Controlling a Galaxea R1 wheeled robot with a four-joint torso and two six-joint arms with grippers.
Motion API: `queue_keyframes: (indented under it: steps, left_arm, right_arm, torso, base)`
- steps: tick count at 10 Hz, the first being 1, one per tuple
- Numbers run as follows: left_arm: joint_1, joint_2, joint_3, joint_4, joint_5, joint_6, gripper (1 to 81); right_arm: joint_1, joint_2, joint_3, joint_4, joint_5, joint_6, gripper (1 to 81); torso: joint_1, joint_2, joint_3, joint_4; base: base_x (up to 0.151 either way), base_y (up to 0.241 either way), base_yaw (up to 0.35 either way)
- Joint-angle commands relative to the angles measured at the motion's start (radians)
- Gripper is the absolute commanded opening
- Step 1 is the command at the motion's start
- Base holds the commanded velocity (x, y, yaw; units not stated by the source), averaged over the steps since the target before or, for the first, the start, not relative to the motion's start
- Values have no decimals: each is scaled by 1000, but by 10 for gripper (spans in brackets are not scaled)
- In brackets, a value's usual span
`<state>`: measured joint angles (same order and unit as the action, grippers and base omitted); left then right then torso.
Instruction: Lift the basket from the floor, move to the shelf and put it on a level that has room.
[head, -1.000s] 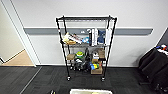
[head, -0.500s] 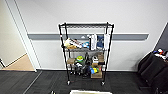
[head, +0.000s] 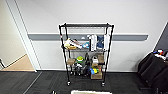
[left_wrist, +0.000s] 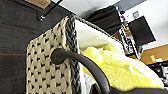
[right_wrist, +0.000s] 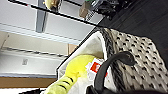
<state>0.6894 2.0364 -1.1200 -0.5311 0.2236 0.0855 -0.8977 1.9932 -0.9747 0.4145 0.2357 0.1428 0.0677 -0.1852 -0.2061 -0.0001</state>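
Observation:
The shelf (head: 86, 53) is a black wire rack against the white wall, straight ahead in the head view. Its top level (head: 86, 25) looks bare; the lower tiers hold books, boxes and small items. The basket's white-lined rim (head: 91, 92) peeks in at the bottom edge, above the dark carpet floor (head: 50, 82). In the left wrist view the woven basket (left_wrist: 47, 62) sits close, its dark loop handle (left_wrist: 82, 62) running into my left gripper (left_wrist: 100, 90). The right wrist view shows the basket's other end (right_wrist: 135, 62), its handle (right_wrist: 112, 62) leading into my right gripper (right_wrist: 96, 90). Yellow plush (left_wrist: 117, 67) fills the basket.
A doorway with light wooden flooring (head: 21, 63) opens at the left. A black-draped table with things on it stands at the right by the wall. A grey rail (head: 130, 37) runs along the wall behind the rack. The rack stands on small casters (head: 68, 83).
The whole head view has shifted: the rack looks slightly smaller and lower, so the camera has moved back. The basket's rim now shows at the bottom edge.

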Motion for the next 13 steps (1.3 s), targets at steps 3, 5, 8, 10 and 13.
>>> queue_keyframes:
  steps: [3, 5, 8, 10, 13]
  left_arm:
    - [-119, -33, 34, -13, 26, 19, 10]
    - [-119, -31, 35, -13, 26, 19, 10]
    - [-119, -28, 35, -13, 25, 19, 10]
    - [-119, -28, 39, -15, 26, 19, 10]
    - [-118, -30, 52, -15, 26, 19, 10]
  right_arm:
    - [98, -37, 42, -37, -10, -3, 10]
    - [98, -35, 38, -37, -10, -3, 10]
    - [91, -29, 28, -39, -10, -3, 10]
    - [93, -28, 28, -37, -9, -3, 10]
    - [90, -29, 38, -39, -9, -3, 10]
  torso:
    - [-1, 0, 72, 0]
    - [-2, 0, 55, 0]
    - [-3, 0, 55, 0]
    - [-5, -2, 56, 0]
    - [-5, -1, 56, 0]
  base:
    - [0, 0, 0]
    - [0, 0, 0]
    - [25, 0, 0]
    - [84, 0, 0]
    - [89, 0, 0]
